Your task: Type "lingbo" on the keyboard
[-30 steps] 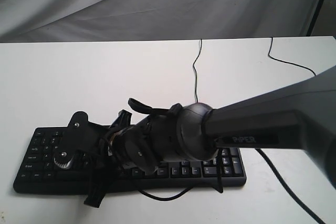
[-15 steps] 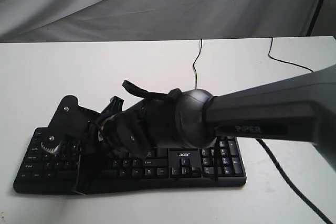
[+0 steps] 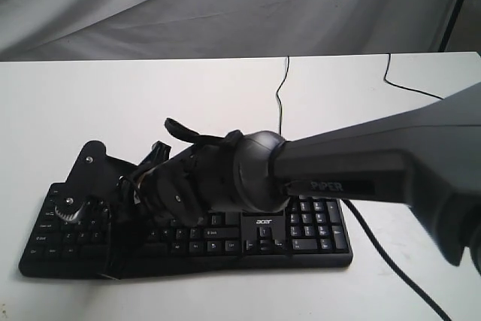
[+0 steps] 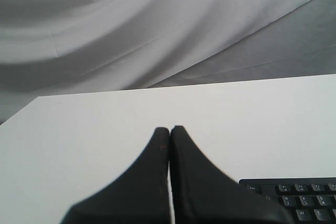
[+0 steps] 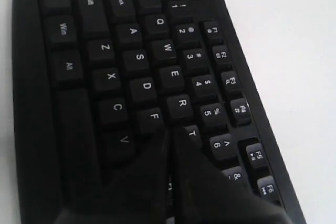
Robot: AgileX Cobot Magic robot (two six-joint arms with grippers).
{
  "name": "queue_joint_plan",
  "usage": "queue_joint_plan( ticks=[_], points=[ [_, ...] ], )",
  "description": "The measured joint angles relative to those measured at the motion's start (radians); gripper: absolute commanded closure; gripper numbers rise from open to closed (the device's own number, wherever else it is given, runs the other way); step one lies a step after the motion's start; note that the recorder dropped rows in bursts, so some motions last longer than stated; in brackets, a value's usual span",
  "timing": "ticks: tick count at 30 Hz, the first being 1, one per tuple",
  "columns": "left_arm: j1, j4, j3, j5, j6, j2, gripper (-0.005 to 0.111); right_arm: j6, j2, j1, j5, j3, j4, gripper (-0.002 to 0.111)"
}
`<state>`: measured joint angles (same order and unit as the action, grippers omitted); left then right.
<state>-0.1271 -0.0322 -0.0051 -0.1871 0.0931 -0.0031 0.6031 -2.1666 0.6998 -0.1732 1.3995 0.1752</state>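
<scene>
Keyboard [image 3: 255, 242] lies flat on the white bench [image 3: 150, 103], near the bench's front edge in the exterior view, with its long side across the picture. It is black, with small white legends and a white "acer" logo [image 3: 262, 221] above the arrow keys. A thin black cable [image 3: 279, 103] runs from behind it toward the far edge of the bench. A second black cable [image 3: 409, 86] lies on the right part of the bench.

The right arm [image 3: 361, 163], marked "PIPER", reaches from the right across the middle and covers much of the keyboard's left half. In the right wrist view the right tool [image 5: 170, 137] has its two fingers pressed together and pinches nothing. Their tips are low over the letter keys, between the F key [image 5: 153, 115] and the T key [image 5: 192, 134], just beside R. I cannot tell if they touch a key.

In the left wrist view the left tool [image 4: 169, 132] is also pressed together and pinches nothing. It is over bare bench, and one corner of the keyboard shows beside it. A grey cloth [image 3: 225, 5] hangs behind the bench.
</scene>
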Motion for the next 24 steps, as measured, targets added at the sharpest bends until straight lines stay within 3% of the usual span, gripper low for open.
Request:
queue_joint_plan(
  ticks=[24],
  points=[
    [0.0,0.0,0.0,0.0,0.0,0.0,0.106,0.0,-0.044,0.009,0.048,0.0,0.002,0.108]
  ],
)
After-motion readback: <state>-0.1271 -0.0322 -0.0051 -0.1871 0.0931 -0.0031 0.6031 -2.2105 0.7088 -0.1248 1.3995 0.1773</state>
